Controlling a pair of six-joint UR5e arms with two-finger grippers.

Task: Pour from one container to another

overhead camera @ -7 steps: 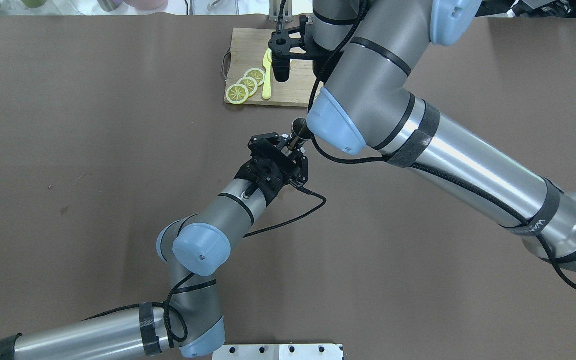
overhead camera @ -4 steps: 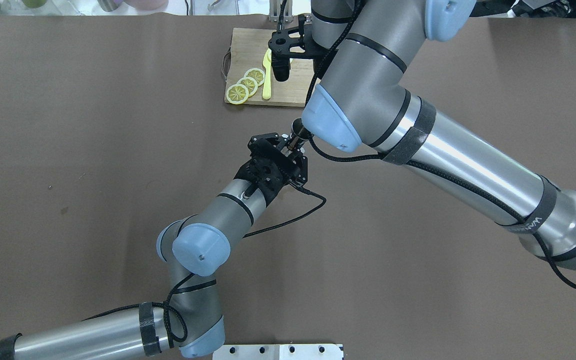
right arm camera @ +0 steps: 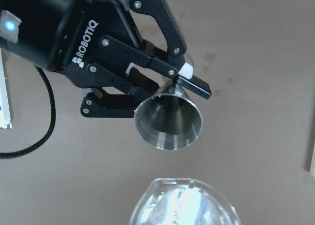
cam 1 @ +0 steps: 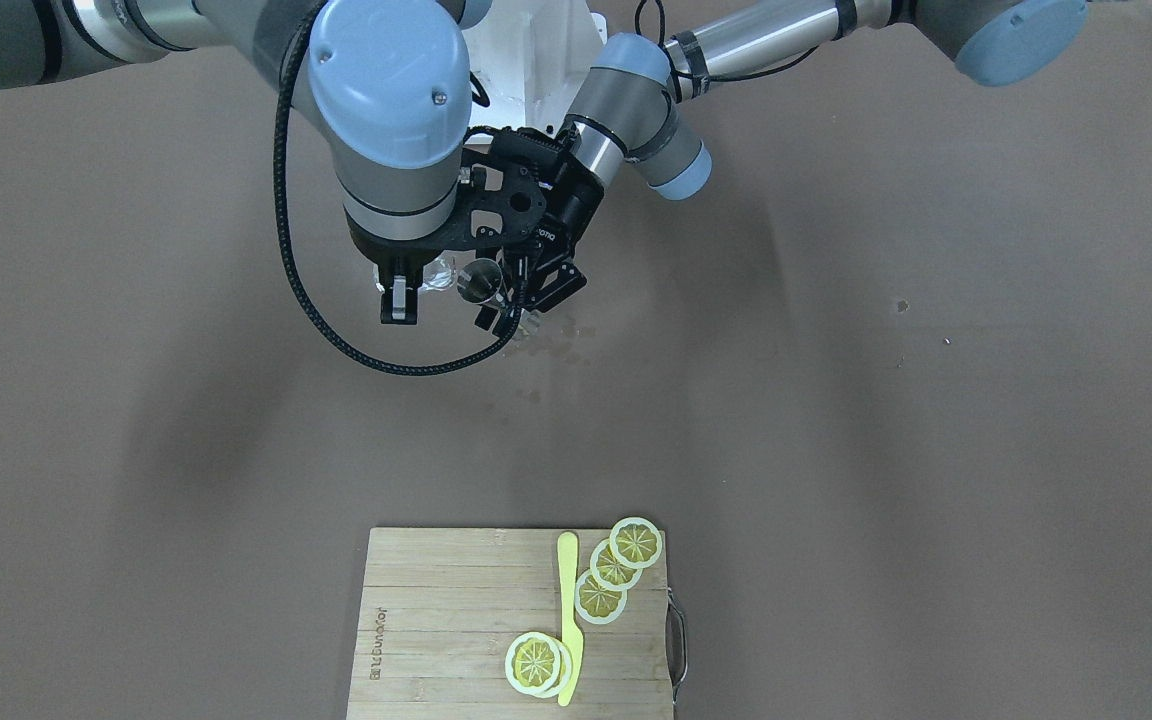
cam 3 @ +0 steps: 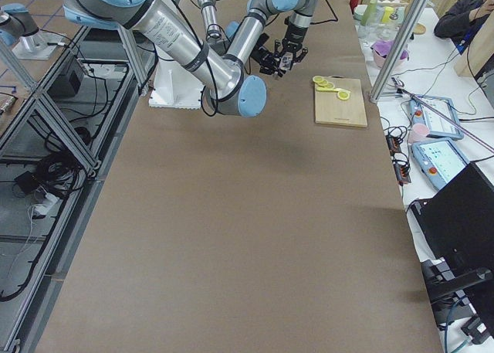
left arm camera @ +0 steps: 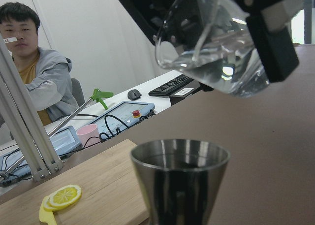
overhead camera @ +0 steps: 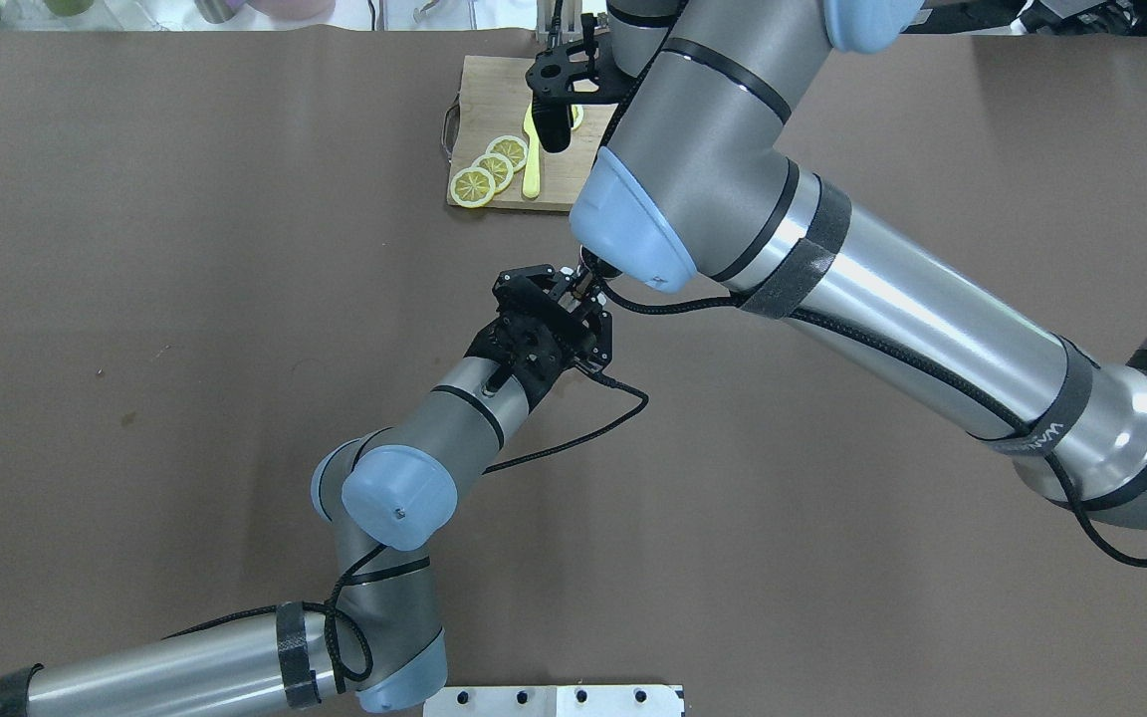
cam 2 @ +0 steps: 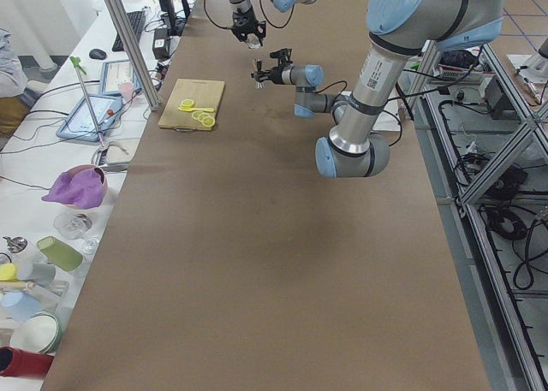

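Handling, by size
- Clear glass vessel (left arm camera: 211,48): judged rigid, brittle and smooth, likely slick if wetted. It is clamped across its body between the closed-in fingers of the right gripper (cam 1: 421,285) and is held tipped, mouth sideways and slightly up, just above the jigger and not touching it. A grip on the body wall is judged right. Some liquid is still inside.
- Steel jigger (right arm camera: 169,124): judged light, stiff and hard, with a narrow waist that suits a pinch. It is taken at that waist by the left gripper (right arm camera: 170,93), fingers shut on it, mouth up, held off the table.
- Small wet marks (cam 1: 546,340) are seen on the table under the pour point, so some spill is judged likely.

Change against the overhead view one second back
- The right arm has shifted slightly towards the cutting board (overhead camera: 484,100), and its elbow cap now hides most of the jigger mouth.
- The left arm is unmoved
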